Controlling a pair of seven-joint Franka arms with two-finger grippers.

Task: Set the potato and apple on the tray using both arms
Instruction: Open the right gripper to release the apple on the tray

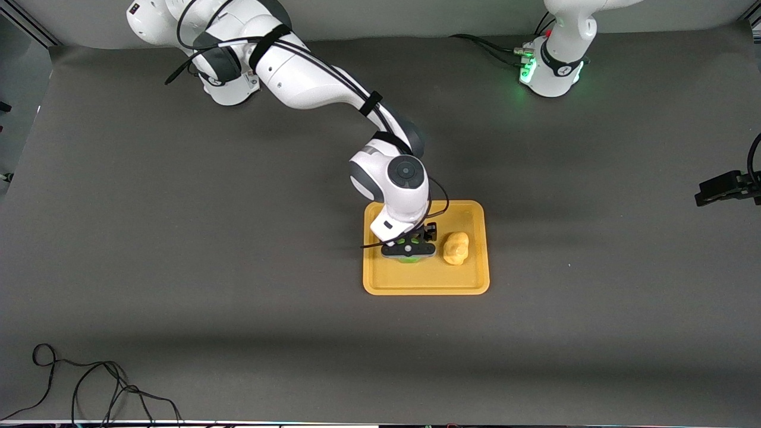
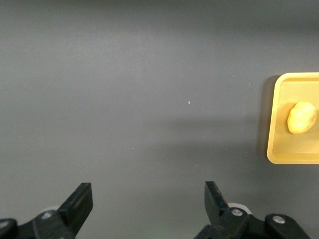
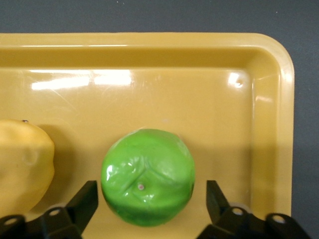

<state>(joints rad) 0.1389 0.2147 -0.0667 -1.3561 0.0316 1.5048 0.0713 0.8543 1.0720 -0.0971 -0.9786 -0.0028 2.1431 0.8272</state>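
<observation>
The orange-yellow tray [image 1: 428, 284] lies in the middle of the table. The lumpy yellow potato [image 1: 456, 248] rests on it, toward the left arm's end. The green apple [image 3: 148, 177] sits on the tray beside the potato [image 3: 22, 167]; in the front view only a sliver of the apple [image 1: 408, 259] shows under the hand. My right gripper [image 3: 151, 199] is open, low over the tray [image 3: 149, 55], one finger on each side of the apple with gaps. My left gripper [image 2: 148, 201] is open and empty over bare table, waiting at the left arm's end [image 1: 710, 193]; its view shows the tray [image 2: 279, 149] and potato [image 2: 301, 118] farther off.
The left arm's base [image 1: 550, 65] glows green at the table's back edge. A loose black cable [image 1: 89, 380] lies near the front edge toward the right arm's end. A dark grey mat [image 1: 178, 238] covers the table.
</observation>
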